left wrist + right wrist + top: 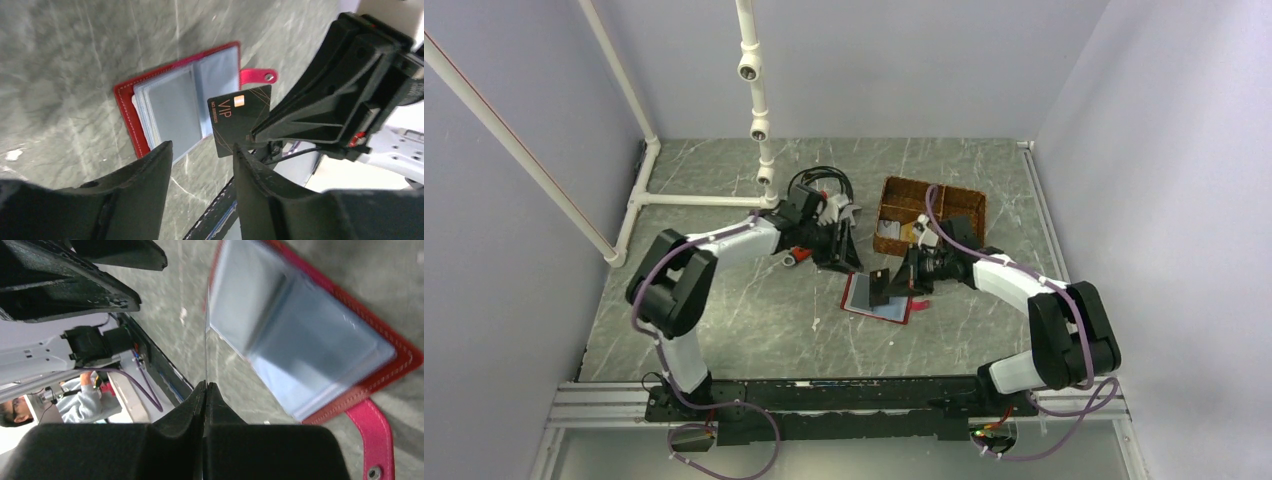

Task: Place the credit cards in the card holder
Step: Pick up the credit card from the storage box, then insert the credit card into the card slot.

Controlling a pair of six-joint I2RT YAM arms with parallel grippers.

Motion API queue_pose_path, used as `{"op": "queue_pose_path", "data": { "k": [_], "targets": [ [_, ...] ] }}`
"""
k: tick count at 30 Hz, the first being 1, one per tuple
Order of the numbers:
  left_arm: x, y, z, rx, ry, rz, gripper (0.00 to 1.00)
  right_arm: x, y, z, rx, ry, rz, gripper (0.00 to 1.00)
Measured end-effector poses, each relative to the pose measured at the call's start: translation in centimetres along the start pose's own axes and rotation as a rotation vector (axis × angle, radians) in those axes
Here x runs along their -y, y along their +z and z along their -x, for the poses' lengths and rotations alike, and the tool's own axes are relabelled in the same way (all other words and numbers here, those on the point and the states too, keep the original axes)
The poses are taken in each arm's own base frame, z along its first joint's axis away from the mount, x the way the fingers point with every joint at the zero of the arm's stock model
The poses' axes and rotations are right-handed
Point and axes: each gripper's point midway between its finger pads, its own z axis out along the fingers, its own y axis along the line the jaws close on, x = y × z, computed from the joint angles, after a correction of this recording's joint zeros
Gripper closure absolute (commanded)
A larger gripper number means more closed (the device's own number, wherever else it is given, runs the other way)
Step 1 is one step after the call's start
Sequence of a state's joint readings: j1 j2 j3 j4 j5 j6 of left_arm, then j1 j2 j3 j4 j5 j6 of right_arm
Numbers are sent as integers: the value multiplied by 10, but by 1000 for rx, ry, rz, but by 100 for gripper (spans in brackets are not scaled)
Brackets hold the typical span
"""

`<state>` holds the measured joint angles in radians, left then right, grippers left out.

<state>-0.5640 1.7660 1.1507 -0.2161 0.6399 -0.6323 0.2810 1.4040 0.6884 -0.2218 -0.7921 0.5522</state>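
Ahead of the right jaws, clamped on the black card (240, 120), slide its free edge into a card holder (170, 102) slot; leave the parted left jaws clear.

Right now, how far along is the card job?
Done: the holder lies open on the table. In hand: the right gripper pinches a VIP card over it, not yet in a sleeve; the left gripper is open and empty. Left: slide it in, then fetch the pale items, likely cards, from the basket. Filled sleeves: cannot tell.
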Motion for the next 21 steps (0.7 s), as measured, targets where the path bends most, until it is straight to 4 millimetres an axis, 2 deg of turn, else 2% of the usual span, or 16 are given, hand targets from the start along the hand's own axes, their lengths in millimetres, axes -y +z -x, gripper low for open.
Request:
{"op": "queue_pose_path", "data": {
  "k": [3,7,14,21],
  "targets": [
    [-12,23,-22,-80,11,46,35,17,4,-24,-58,55,-35,100],
    [-32,40,-41,-142,8,121,34,30,4,-41,-95,99,-65,100],
    [-46,43,-42,-133,6,176,42,42,1,-53,-106,147,-78,100],
    [-55,44,-42,-126,-5,208,58,44,6,-52,-103,148,-57,100]
  ]
}}
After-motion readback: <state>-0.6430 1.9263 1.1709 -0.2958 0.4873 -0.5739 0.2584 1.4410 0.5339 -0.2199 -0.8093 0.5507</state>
